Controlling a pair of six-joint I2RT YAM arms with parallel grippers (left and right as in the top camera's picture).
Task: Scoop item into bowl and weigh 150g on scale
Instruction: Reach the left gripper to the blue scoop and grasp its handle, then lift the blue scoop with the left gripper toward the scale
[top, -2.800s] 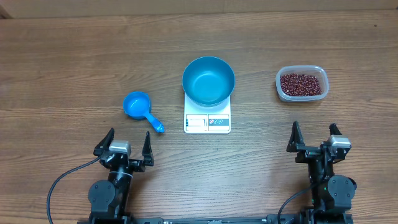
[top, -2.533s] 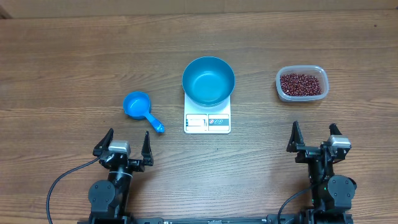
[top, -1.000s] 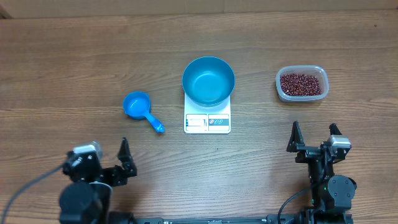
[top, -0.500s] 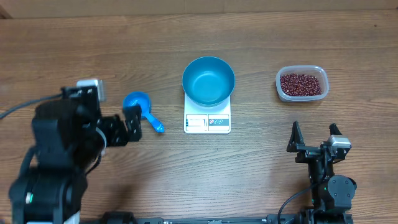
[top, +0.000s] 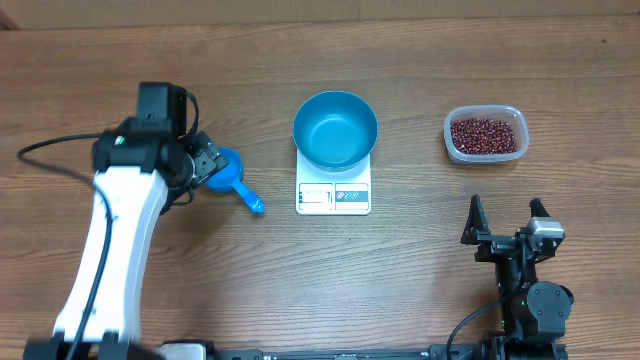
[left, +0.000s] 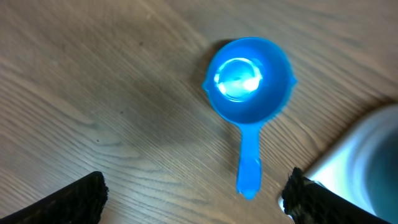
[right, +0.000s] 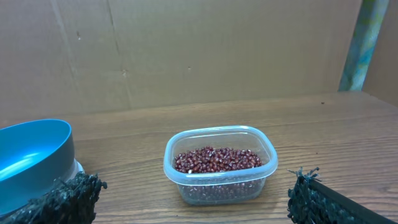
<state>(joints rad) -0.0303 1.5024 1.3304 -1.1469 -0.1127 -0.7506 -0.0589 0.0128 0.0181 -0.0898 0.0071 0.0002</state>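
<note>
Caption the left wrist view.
Open left gripper hovers over the empty blue scoop on the wooden table, white scale at right edge.

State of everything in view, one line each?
bowl: empty, sitting on scale
scale: bowl on it, display unreadable
scoop: empty, upright, not gripped
tub: lidless, holds beans
left gripper: open, above scoop
right gripper: open, empty

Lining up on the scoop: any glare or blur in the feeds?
Left wrist view: glare patch in the scoop, handle sharp, left gripper blurred at the corners. Overhead view: even light, no glare. Right wrist view: beans crisp, right gripper fuzzy.
</note>
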